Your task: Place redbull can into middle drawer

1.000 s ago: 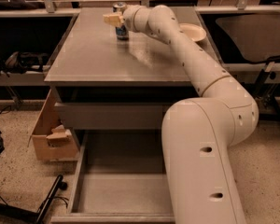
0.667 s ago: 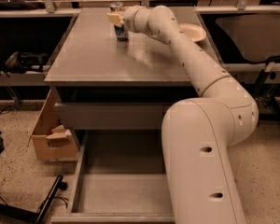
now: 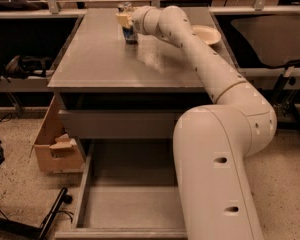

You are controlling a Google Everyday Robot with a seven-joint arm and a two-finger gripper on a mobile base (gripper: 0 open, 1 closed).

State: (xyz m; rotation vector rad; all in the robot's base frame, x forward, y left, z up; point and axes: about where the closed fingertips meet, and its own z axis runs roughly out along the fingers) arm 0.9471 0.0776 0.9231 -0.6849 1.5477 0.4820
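Camera view shows the redbull can (image 3: 129, 34) standing upright near the far edge of the worktop (image 3: 110, 64), with the end effector (image 3: 125, 20) at its upper body. It has just clamped the can. The step in hand looks like securing the grasp. Done well, the grip should be firm and level across the can's sides before lifting straight up off the worktop, keeping away from the bowl (image 3: 206, 34) at the worktop's far right. The middle drawer (image 3: 125, 206) lies pulled out below the worktop's front edge, so the can needs a long carry toward that edge and then a careful descent.
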